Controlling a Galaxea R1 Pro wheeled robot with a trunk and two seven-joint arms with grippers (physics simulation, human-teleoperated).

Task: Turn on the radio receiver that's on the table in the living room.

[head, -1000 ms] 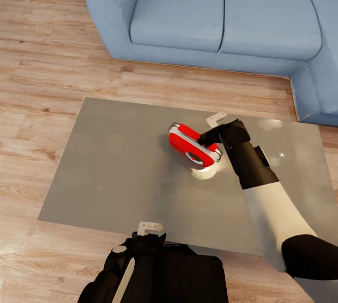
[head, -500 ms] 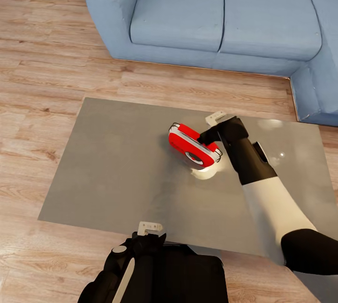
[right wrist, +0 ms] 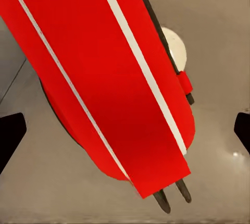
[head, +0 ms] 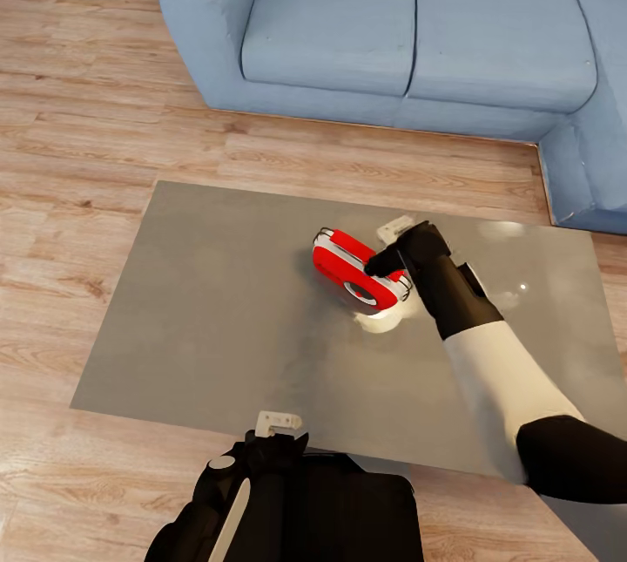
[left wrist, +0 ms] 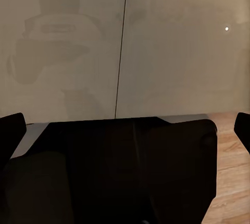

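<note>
Radio (head: 359, 270): red body, white trim, round dark dial on its face. Lies tilted on the counter (head: 218, 318), right of centre and nearer the far edge than the near one. In the right wrist view the radio (right wrist: 104, 73) shows close up, red with two white stripes, thin dark wire ends at one end.

Right end effector (head: 387, 248): at the radio's far right end, one pale finger showing beyond it, the black wrist touching or just above the casing. In the right wrist view the fingertips (right wrist: 10, 133) stand wide apart, at both borders, the radio between them, untouched by either.

Left end effector (head: 277, 423): over the counter's near edge, left of centre, well apart from the radio. In the left wrist view its fingertips (left wrist: 11, 127) stand apart.

Counter: glossy grey, rectangular, on wood floor (head: 78, 135).

Sofa (head: 392, 22): blue, beyond the counter's far edge, turning the corner at the right.
</note>
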